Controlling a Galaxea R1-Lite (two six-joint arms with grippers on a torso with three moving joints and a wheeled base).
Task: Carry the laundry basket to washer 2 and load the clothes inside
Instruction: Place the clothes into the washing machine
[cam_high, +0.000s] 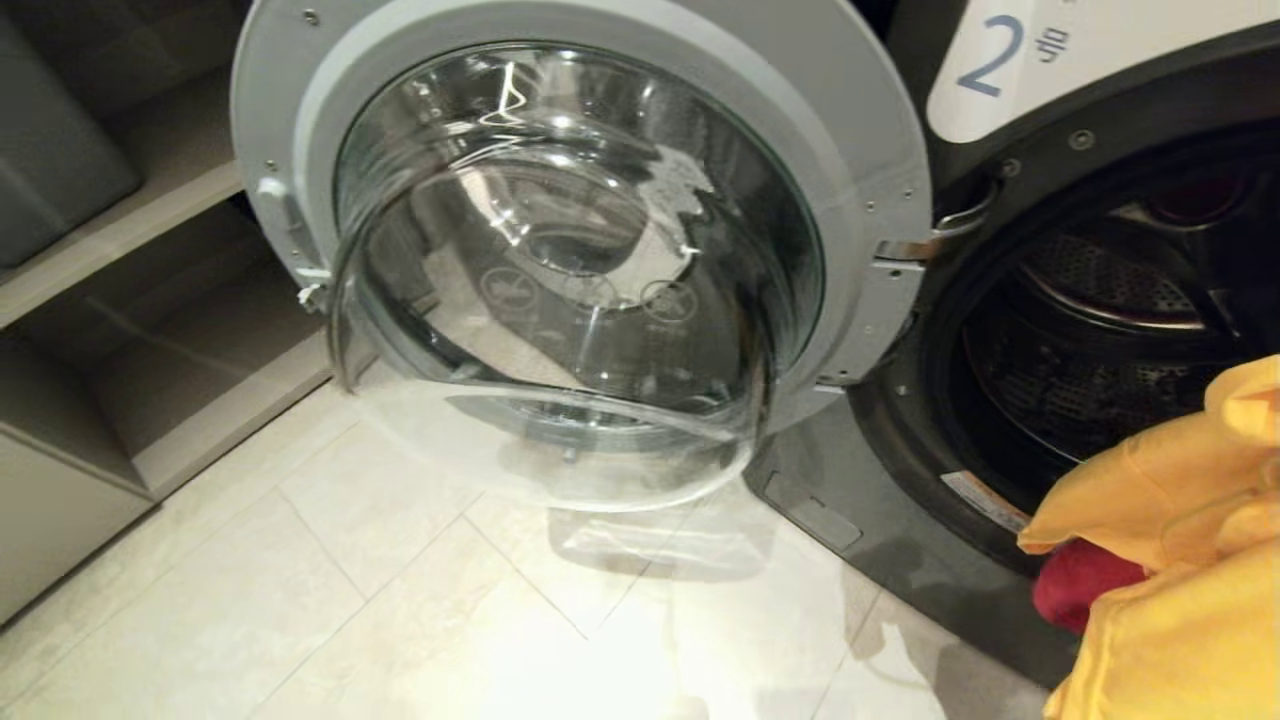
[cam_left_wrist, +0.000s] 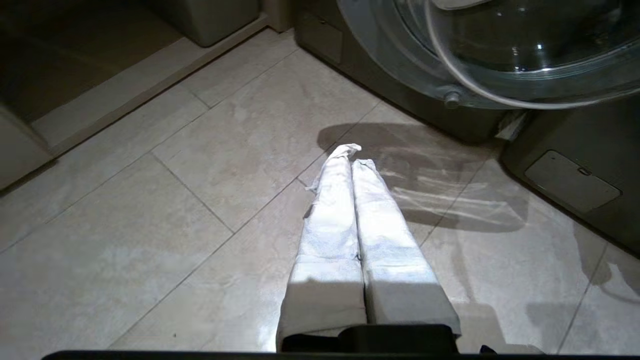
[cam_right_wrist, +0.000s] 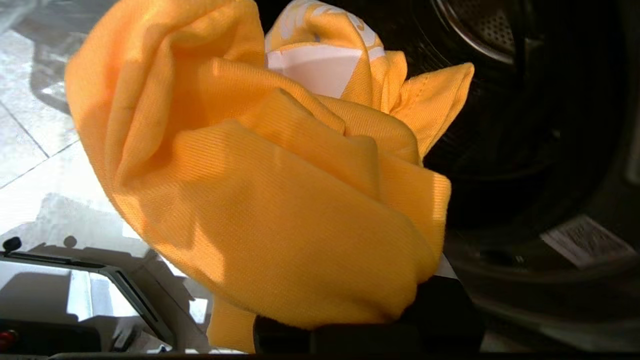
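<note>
The right gripper (cam_right_wrist: 350, 320) has its fingers clamped on yellow clothes (cam_right_wrist: 280, 200) before washer 2's (cam_high: 1000, 60) open drum; the left gripper (cam_left_wrist: 350, 155), fingers together, hangs above the floor (cam_left_wrist: 150, 240).

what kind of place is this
Probably a laundry room or laundromat: a front-loading washer numbered 2 with its door swung open, a tiled floor, and yellow clothes at the drum.

Left pincer (cam_left_wrist: 350, 155) closed; right pincer hidden.
</note>
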